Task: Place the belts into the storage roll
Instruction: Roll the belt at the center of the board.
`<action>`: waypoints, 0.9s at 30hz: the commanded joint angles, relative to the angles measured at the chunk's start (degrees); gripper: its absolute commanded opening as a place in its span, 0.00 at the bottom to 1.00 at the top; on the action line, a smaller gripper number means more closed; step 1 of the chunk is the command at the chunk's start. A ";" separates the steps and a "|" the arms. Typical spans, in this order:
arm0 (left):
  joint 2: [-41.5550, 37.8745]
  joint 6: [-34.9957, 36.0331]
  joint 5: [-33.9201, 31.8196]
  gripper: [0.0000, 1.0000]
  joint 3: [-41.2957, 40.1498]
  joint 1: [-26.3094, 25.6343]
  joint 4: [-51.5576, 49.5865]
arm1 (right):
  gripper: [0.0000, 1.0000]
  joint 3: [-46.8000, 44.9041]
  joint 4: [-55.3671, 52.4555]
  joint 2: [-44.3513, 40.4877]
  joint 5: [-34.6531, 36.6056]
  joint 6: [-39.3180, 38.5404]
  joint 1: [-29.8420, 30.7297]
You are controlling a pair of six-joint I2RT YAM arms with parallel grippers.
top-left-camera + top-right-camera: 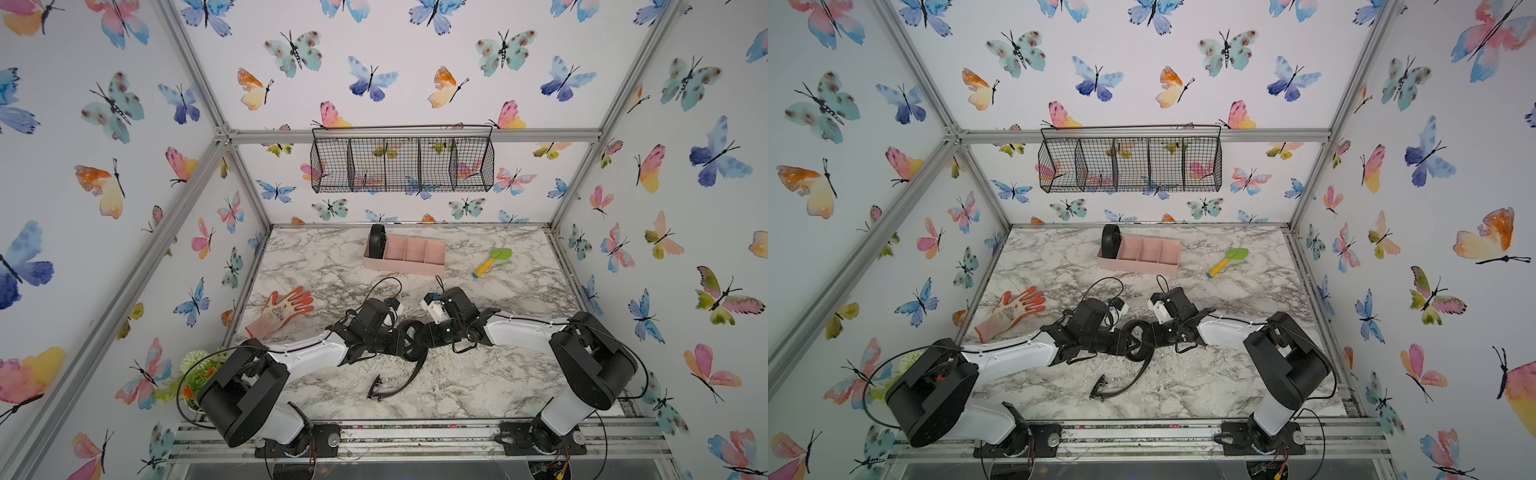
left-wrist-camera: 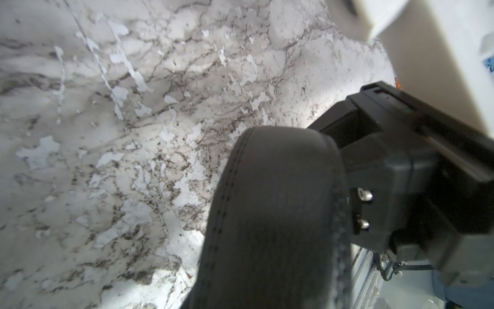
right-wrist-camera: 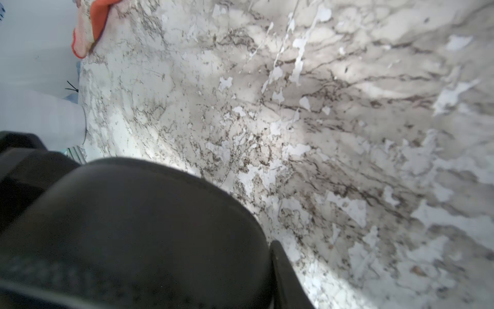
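Note:
One belt [image 1: 377, 241] is rolled up and stands on edge in the left end compartment of the pink storage roll [image 1: 415, 267], seen in both top views. The other belt [image 1: 413, 338] is a partly wound coil on the marble between my two grippers. Its loose tail runs toward the front and ends in the buckle [image 1: 375, 390]. My left gripper [image 1: 405, 338] is shut on the coil's left side. My right gripper [image 1: 424, 334] meets the coil's right side. One of its fingers [image 3: 286, 275] lies against the coil [image 3: 133, 227] and the other is hidden. The coil [image 2: 272, 214] covers the left jaws.
An orange and white glove [image 1: 286, 309] lies at the left of the table. A green and yellow toy shovel [image 1: 492, 261] lies right of the tray. A black wire basket [image 1: 401, 164] hangs on the back wall. A small plant [image 1: 195, 374] stands by the left arm's base.

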 commanded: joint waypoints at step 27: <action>-15.12 2.97 -38.40 0.09 4.30 -15.58 -1.19 | 0.47 -15.03 31.57 -14.57 -4.34 33.33 -0.62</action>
